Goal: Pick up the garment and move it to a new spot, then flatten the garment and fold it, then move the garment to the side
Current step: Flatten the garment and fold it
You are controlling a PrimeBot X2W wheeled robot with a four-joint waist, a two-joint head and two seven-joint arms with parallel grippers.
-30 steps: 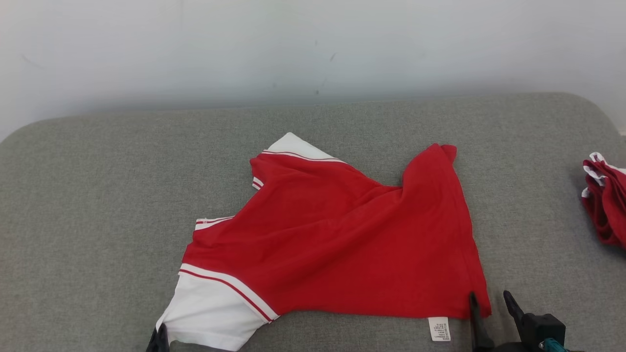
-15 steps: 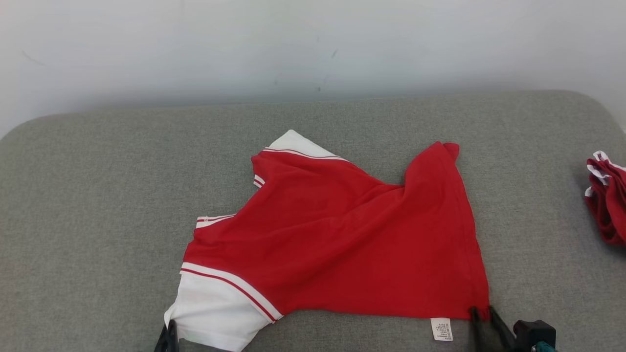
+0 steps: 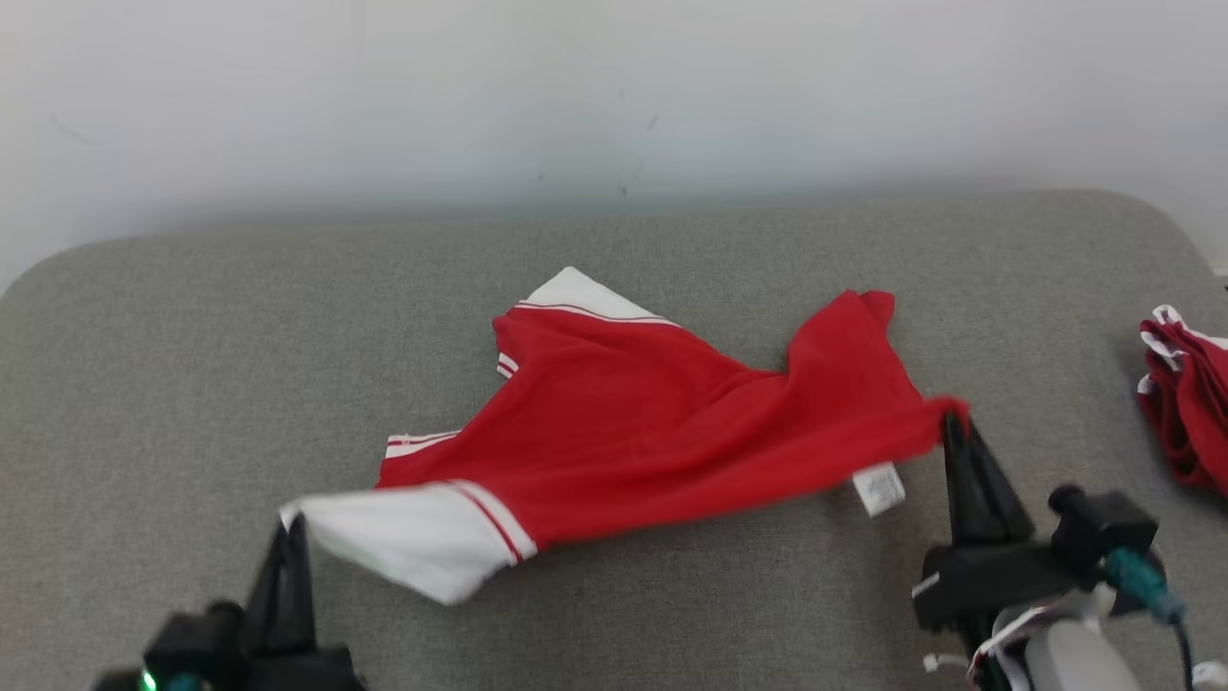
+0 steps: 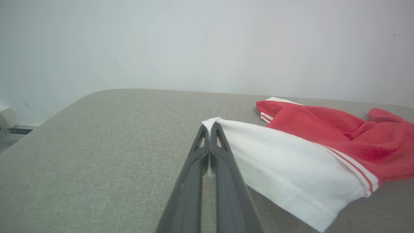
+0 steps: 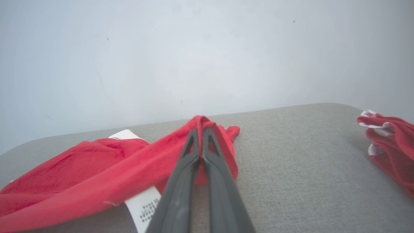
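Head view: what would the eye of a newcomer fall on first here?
The red T-shirt with white sleeves, stretched across the middle of the grey padded table. The left tool pinches a white sleeve and the right tool a red hem corner, holding both ends up. Another red garment lies bunched at the far right edge.

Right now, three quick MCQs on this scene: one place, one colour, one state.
1. Where on the grey surface is the bundled red pile? A right edge; B left edge; C centre.
2. Colour of the sleeve the left gripper pinches? A red; B white; C grey.
3. The right gripper is: A open; B shut on the garment; C shut on nothing.
Answers: A, it sits at the head view's right border; B, white cloth is clamped at its tip; B, its closed tip holds the red hem corner up.
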